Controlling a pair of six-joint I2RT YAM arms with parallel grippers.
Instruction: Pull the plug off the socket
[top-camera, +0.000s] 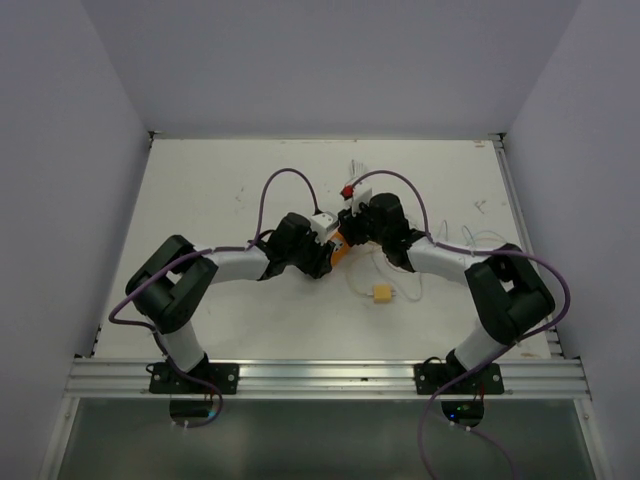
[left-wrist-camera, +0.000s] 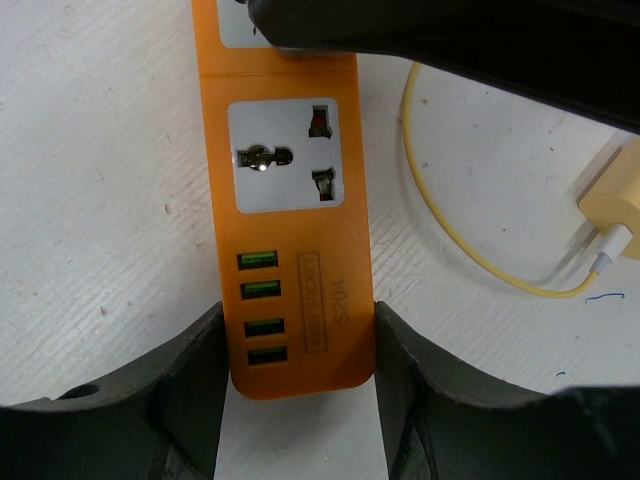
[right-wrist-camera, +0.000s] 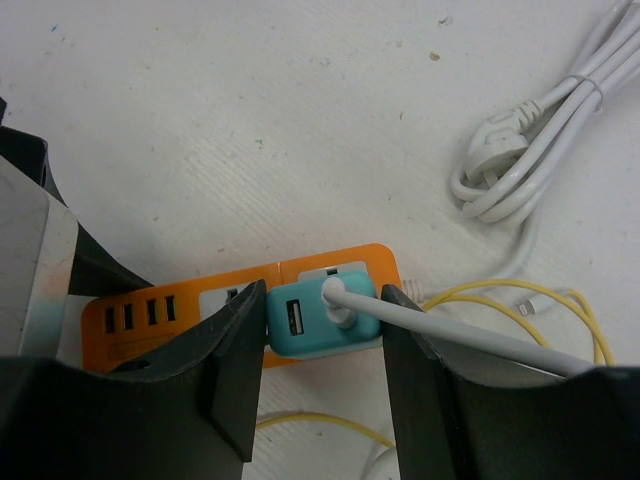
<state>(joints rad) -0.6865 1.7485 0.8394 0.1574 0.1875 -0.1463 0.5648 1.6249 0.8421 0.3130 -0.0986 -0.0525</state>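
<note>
An orange power strip (left-wrist-camera: 347, 150) lies flat on the white table; it also shows in the top view (top-camera: 341, 251). My left gripper (left-wrist-camera: 298, 345) is shut on its USB end, one finger on each long side. A teal plug (right-wrist-camera: 300, 322) with a grey cable (right-wrist-camera: 460, 338) sits in the strip's (right-wrist-camera: 140, 318) end socket. My right gripper (right-wrist-camera: 325, 325) straddles this plug, its left finger pressed on it and its right finger at its other side, under the cable. In the top view both grippers (top-camera: 322, 252) (top-camera: 352, 226) meet mid-table.
A coiled white cord (right-wrist-camera: 520, 150) lies beyond the strip's end. A thin yellow cable (right-wrist-camera: 560, 300) runs to a yellow adapter (top-camera: 381, 294) on the table in front of the right arm. A red part shows on the right gripper's wrist camera. Walls enclose the table.
</note>
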